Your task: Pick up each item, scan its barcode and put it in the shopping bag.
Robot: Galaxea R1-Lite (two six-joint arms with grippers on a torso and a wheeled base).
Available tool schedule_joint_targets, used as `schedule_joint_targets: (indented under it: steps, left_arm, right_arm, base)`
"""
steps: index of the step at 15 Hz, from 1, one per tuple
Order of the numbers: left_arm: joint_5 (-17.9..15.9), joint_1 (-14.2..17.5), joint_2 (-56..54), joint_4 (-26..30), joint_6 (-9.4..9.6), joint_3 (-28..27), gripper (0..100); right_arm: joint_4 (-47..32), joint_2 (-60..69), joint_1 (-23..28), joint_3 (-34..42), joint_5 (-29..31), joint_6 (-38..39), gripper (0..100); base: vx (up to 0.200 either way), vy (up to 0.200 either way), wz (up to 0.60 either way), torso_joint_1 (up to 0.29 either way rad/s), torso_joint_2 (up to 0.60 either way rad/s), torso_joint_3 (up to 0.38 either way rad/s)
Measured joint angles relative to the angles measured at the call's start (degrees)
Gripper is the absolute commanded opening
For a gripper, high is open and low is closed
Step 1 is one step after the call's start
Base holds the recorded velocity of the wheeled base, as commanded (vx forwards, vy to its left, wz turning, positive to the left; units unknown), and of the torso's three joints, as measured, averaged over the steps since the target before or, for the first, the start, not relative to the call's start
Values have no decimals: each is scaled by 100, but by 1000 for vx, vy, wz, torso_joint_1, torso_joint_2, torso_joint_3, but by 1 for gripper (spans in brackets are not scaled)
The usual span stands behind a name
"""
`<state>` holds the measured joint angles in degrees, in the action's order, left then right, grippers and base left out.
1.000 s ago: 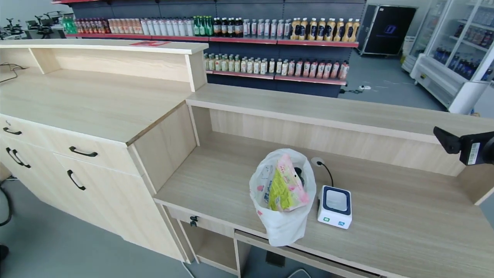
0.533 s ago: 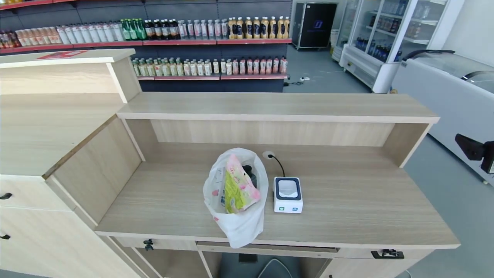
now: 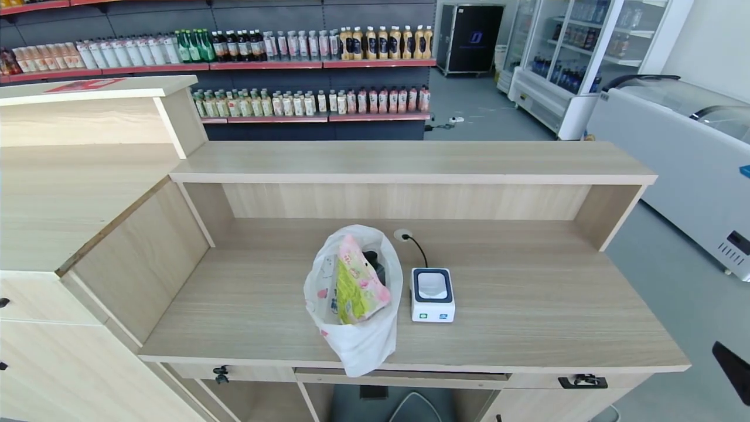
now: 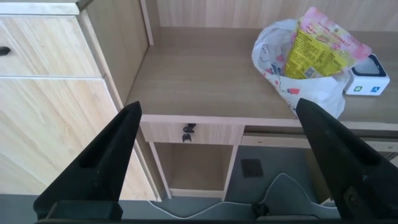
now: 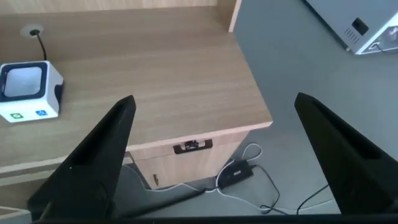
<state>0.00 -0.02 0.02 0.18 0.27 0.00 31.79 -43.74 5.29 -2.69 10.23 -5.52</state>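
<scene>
The white shopping bag (image 3: 356, 328) stands on the wooden desk (image 3: 527, 316), a yellow and pink snack packet (image 3: 354, 284) sticking out of it and a dark item (image 3: 374, 265) behind that. Right beside the bag sits the white barcode scanner (image 3: 432, 286). My left gripper (image 4: 219, 107) hangs open and empty before the desk's front edge, to the left of the bag (image 4: 311, 93), packet (image 4: 320, 46) and scanner (image 4: 368, 78). My right gripper (image 5: 216, 101) is open and empty off the desk's right front corner, with the scanner (image 5: 28, 90) well to its side. One of its black fingers (image 3: 731, 363) pokes in at the lower right.
A raised ledge (image 3: 410, 161) runs along the desk's back, and a taller cabinet (image 3: 70, 199) borders it on the left. A locked drawer (image 4: 189, 132) sits under the front edge. Cables (image 5: 242, 174) lie on the floor. A chest freezer (image 3: 685, 152) stands to the right.
The head camera has swung right, bringing the desk to the middle of the picture. My right gripper has dropped from mid-height at the right edge to the lower right corner. Bag and scanner have not moved.
</scene>
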Motion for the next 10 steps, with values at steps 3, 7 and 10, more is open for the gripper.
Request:
schedule_joint_targets:
  steps: [3,7,10]
  left_arm:
    - [0,2,0,0,-2,0,100]
    - [0,2,0,0,0,0,100]
    - [0,2,0,0,0,0,100]
  right_arm:
    - [-1417,1290,-139,206,-7,219,100]
    - [-2643,3073,-395,262,-66,343,100]
    - [-2816,3967,-489,267,-139,394,100]
  base:
    - [0,0,0,0,0,0]
    - [0,0,0,0,0,0]
    - [0,0,0,0,0,0]
